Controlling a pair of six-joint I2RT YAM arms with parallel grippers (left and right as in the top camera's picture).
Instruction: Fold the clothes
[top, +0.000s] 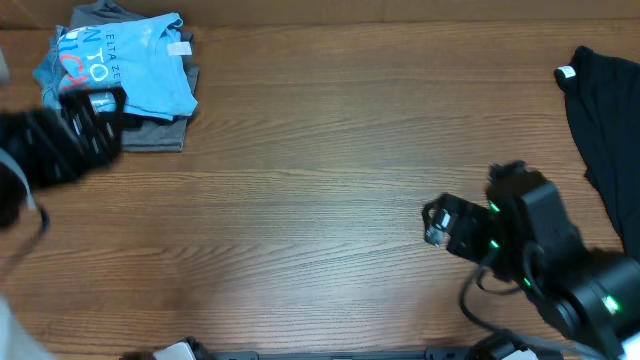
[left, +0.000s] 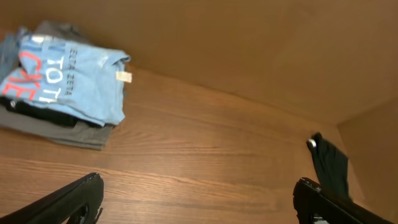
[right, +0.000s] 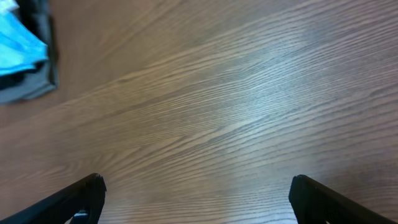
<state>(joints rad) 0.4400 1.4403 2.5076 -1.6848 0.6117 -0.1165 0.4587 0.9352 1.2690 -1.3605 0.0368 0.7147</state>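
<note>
Two sets of fingers are standing wide open and holding nothing. Your left fingers (left: 74, 198) are hovering at about 10 o'clock on the worktop (top: 300, 200), high above the folded pile. Your right fingers (right: 78, 199) are hanging over bare wood at about 4 o'clock.

The blue T-shirt (top: 130, 65) is lying folded on top of a grey garment (top: 155, 135) at 11 o'clock, with a dark layer showing between them. The black garment (top: 605, 120) is lying unfolded at 2 to 3 o'clock, its white tag (top: 567, 72) pointing toward 12, close to your right arm. It looks like the piece that is waiting to be folded.

The nearest risk is sitting on your left side. Once the arm is down close to the pile, any sweep toward 11 o'clock is likely to catch the T-shirt's edge and drag the stack open.

On the right, the black cloth is running out of the overhead view at 3 o'clock, so you cannot tell how much is lying on the worktop. Pinching only a loose edge could bunch it up or pull it off the side. Dark cloth is also hiding its own seams, making a clean grip point hard to judge.

No containers are showing in any view; everything is lying directly on the worktop.
</note>
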